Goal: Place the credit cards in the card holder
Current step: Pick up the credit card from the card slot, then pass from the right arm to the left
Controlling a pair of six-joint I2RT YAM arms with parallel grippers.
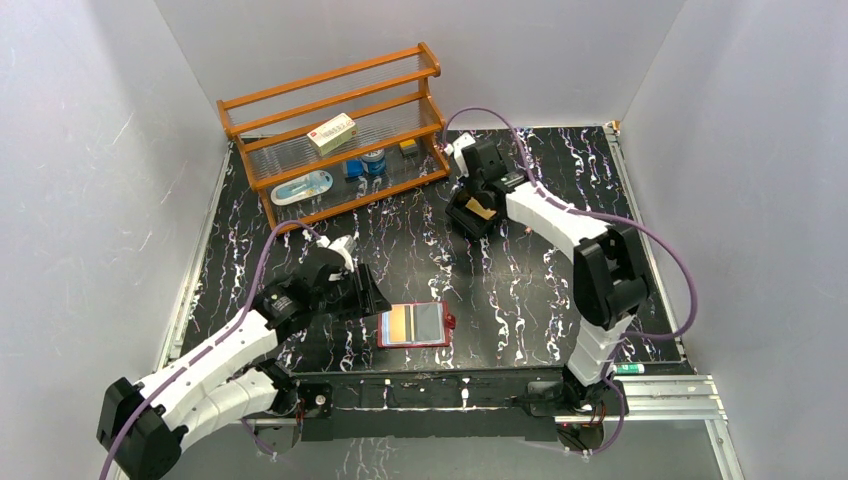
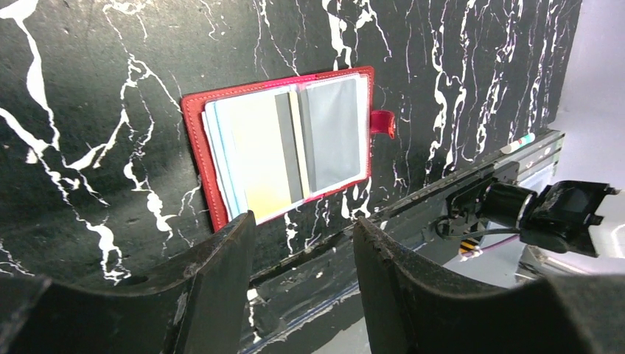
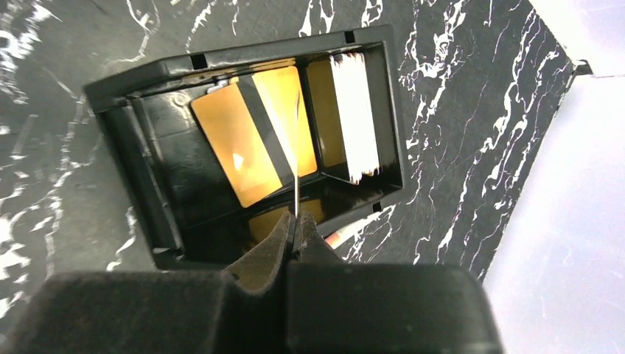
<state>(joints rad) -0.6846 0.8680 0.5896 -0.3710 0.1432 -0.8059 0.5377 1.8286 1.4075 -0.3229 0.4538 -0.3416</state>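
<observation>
The card holder (image 1: pixel 413 325) (image 2: pixel 287 144), a red wallet, lies open and flat near the table's front edge, with pale and yellow card faces showing inside. My left gripper (image 1: pixel 375 295) (image 2: pixel 304 221) hovers just left of it, open and empty. At the back, my right gripper (image 1: pixel 480 205) (image 3: pixel 295 217) is over the black tray (image 3: pixel 243 55). It is shut on the edge of a thin credit card (image 3: pixel 295 162), seen edge-on. A gold card with a dark stripe (image 3: pixel 243 140) leans and a stack of white cards stands on edge inside the tray.
An orange wooden shelf (image 1: pixel 335 130) stands at the back left, holding a cream box with a red label (image 1: pixel 331 132) and small items. Grey walls enclose the table on three sides. A metal rail (image 1: pixel 640 395) runs along the front edge.
</observation>
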